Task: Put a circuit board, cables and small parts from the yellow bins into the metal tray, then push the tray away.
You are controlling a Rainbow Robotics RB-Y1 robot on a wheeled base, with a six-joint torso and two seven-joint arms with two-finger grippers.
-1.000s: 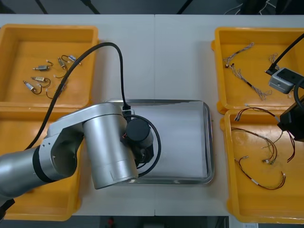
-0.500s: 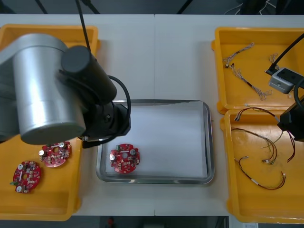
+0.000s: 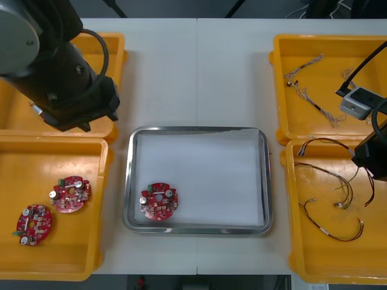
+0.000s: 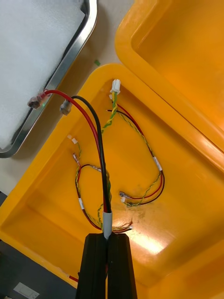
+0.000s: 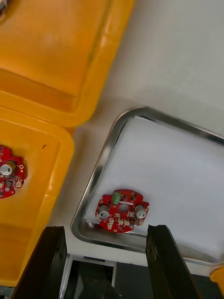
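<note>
Table (image 3: 199,72): layout matches a second ago, with two yellow bins on each side and the metal tray (image 3: 263,181) between them, not moved.

Left arm: this is the big change. A second ago it lies low across the tray's near-left part. Half a second ago it is lifting off. Now it stands over the far left bin (image 3: 118,42). Left gripper (image 5: 105,229): fingers wide apart, nothing between them.

Right arm: no change over the second; it hangs above the near right bin (image 3: 290,211). Right gripper (image 4: 107,236): fingers pressed together on a red and black cable (image 4: 95,126), pinched at its white sleeve. The cable's free ends rise toward the tray rim. Red and yellow cables (image 4: 149,149) lie loose on the bin floor below.

Circuit board (image 3: 158,201): flat on the tray's white liner in the near-left corner, close to the rim and free of the fingers. It sits in the same spot as half a second ago, so we judge the release clean. Two more boards (image 3: 71,193) sit in the near left bin (image 3: 60,144).

Small metal parts: one (image 3: 34,109) peeks from under the left arm in the far left bin; none lie in the tray.

Reading: board step done. The cable is gripped but not yet over the tray. The left arm looks well placed to go for the parts. The push comes last.
</note>
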